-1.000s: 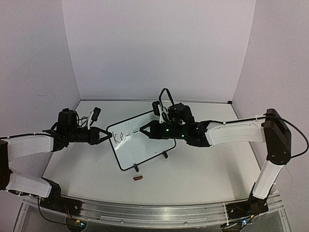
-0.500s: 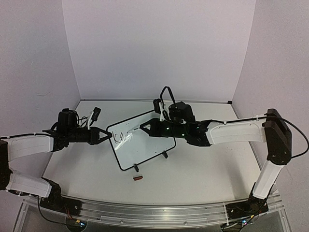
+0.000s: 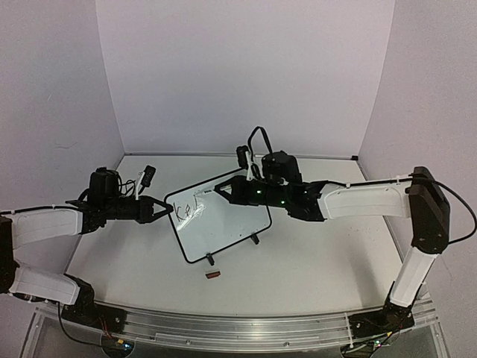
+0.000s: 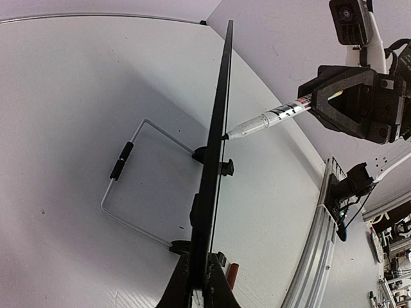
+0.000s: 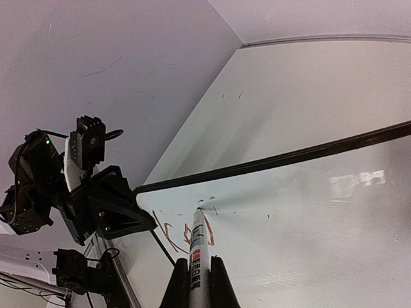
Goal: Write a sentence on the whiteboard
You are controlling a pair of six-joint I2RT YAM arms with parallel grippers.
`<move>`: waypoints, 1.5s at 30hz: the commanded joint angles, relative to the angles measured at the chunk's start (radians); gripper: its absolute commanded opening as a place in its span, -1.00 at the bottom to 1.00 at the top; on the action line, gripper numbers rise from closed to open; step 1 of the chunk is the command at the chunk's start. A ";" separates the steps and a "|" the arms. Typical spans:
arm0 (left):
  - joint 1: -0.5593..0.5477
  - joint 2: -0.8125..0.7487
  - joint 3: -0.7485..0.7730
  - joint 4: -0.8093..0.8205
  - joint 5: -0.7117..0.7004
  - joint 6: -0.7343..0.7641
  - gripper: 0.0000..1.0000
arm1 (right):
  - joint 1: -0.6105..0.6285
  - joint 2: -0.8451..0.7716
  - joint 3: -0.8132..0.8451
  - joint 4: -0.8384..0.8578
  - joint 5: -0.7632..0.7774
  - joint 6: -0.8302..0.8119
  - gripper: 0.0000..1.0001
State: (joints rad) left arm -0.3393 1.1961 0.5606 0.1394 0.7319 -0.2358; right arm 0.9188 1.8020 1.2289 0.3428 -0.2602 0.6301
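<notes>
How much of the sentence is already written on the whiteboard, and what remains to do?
Done: only a few marker strokes are on the whiteboard, near its left end. In hand: the left tool clamps the board's edge, and the right tool holds the marker with its tip at the surface. Left: nearly the whole sentence, since most of the board is blank.

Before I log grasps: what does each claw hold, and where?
Left claw clamps the whiteboard by its edge; right claw holds a marker by its barrel.
</notes>
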 commanded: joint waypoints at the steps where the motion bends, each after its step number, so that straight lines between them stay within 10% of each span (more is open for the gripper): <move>1: 0.007 -0.004 0.022 -0.018 -0.062 0.040 -1.00 | -0.002 0.027 0.021 0.020 -0.022 0.010 -1.00; 45: 0.008 -0.012 0.025 -0.023 -0.066 0.041 -1.00 | -0.002 -0.096 -0.069 -0.015 0.040 -0.008 -1.00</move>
State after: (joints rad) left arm -0.3393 1.1961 0.5610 0.1387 0.7315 -0.2352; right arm 0.9192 1.7660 1.1572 0.3054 -0.2490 0.6371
